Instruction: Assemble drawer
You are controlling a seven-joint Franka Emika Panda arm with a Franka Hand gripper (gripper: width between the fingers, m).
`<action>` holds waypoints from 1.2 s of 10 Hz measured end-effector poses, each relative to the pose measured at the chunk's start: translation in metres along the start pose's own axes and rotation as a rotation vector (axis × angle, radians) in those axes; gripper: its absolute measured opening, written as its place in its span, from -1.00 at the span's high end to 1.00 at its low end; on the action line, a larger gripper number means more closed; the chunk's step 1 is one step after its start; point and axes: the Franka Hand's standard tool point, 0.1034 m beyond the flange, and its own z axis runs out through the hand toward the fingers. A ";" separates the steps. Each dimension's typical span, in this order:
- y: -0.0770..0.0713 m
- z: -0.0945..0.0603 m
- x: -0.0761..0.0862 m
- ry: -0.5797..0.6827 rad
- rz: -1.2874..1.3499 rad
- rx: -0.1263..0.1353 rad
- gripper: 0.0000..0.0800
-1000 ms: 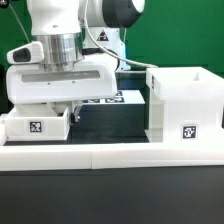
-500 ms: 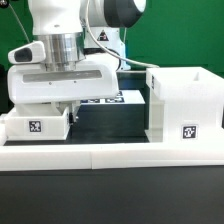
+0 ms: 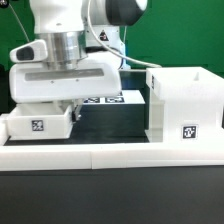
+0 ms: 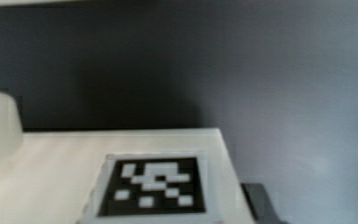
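A small white open-top tray with a black-and-white tag sits at the exterior view's left, just behind the long bar. My gripper reaches down at the tray's right wall and looks shut on it; the fingers show below the wide white hand. The tall white housing, open at the top and tagged low on its front, stands at the exterior view's right. In the wrist view the tray's tagged face fills the near part, with one dark finger beside it. A second tray is not in view.
A long low white bar runs across the front of the black table. The marker board lies flat behind the gripper. A green wall stands at the back.
The tray and my gripper have shifted a little to the right. The housing has not moved.
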 end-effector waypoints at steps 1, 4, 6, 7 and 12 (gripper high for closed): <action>-0.009 -0.008 0.002 -0.012 -0.012 0.017 0.89; -0.034 -0.018 0.011 -0.012 -0.101 0.034 0.89; -0.036 -0.016 0.011 -0.015 -0.109 0.032 0.89; -0.035 -0.016 0.011 -0.015 -0.117 0.032 0.89; -0.048 -0.013 0.014 -0.018 -0.600 0.003 0.89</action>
